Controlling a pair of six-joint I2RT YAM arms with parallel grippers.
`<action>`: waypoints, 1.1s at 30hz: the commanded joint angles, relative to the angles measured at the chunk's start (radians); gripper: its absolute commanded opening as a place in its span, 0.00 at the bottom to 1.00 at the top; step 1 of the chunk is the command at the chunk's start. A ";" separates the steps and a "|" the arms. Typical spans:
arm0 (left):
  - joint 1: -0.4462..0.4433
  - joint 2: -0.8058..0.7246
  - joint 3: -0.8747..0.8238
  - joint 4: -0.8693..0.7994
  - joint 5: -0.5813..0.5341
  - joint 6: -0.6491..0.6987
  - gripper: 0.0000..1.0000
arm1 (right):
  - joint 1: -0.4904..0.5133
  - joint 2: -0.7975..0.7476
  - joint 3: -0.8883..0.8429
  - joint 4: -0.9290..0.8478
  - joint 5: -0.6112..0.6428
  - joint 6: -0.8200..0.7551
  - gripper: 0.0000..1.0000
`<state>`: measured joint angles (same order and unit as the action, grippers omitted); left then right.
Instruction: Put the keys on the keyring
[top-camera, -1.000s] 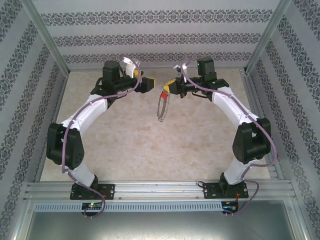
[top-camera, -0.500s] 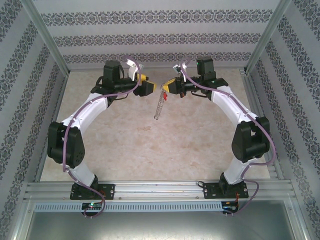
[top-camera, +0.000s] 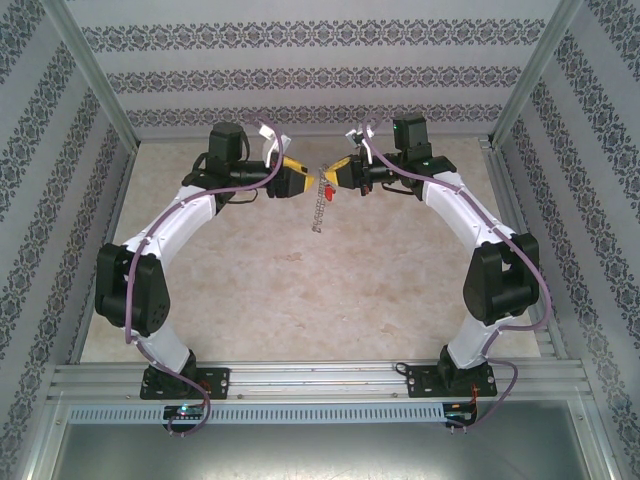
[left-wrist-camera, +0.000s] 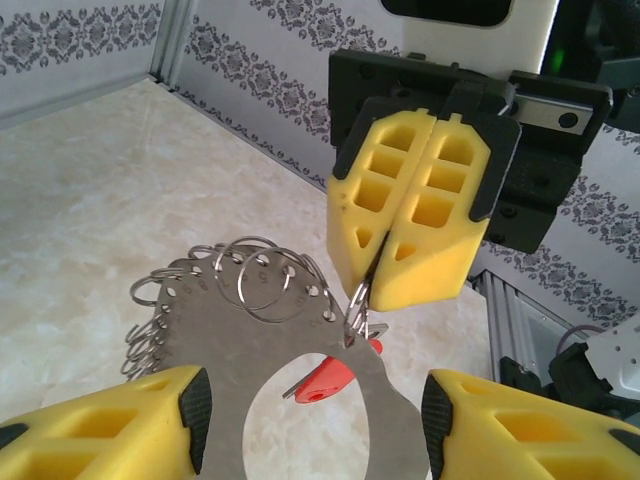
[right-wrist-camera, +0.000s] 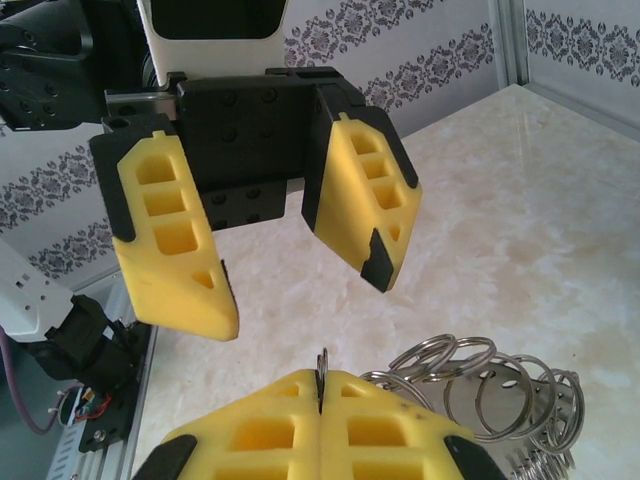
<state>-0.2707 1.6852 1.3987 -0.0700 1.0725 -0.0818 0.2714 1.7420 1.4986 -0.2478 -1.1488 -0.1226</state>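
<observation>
the right gripper (left-wrist-camera: 385, 285), two yellow honeycombed plastic fingers on a black carriage, is pressed together, pinching one small silver ring at the rim of the keyring (left-wrist-camera: 220, 350), a flat grey metal plate with an oval hole, fringed with silvery split rings; the plate hangs from that pinch above the pale marbled table (top-camera: 260, 280), touching nothing else that i can see; the left gripper (right-wrist-camera: 298, 298) faces it tip to tip, its fingers spread and standing just short of the plate, with a gap showing at least on one side, so it grips nothing; the plate's long axis runs down from the right fingertips, across the front of the left gripper, its flat face turned to the left wrist camera; the key (left-wrist-camera: 325, 378), a tiny piece with a bright red plastic head, hangs just under the pinched ring, beyond the gap between the left fingers and slightly nearer the far one; the left hand is the nearer free hand; judging by this, the coming move turns on the left fingers meeting across the plate's width without knocking the key or twisting the ring.
</observation>
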 joint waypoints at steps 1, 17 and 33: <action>-0.014 0.002 0.044 -0.040 0.041 0.022 0.58 | 0.015 0.016 0.029 0.041 -0.059 0.006 0.00; -0.031 0.026 0.060 -0.071 0.062 0.047 0.49 | 0.045 0.038 0.042 0.035 -0.054 0.001 0.00; -0.032 0.034 0.053 -0.085 0.135 0.066 0.39 | 0.042 0.030 0.040 0.046 -0.049 0.009 0.00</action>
<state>-0.2890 1.7050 1.4315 -0.1242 1.1568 -0.0437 0.3103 1.7763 1.5063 -0.2424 -1.1610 -0.1158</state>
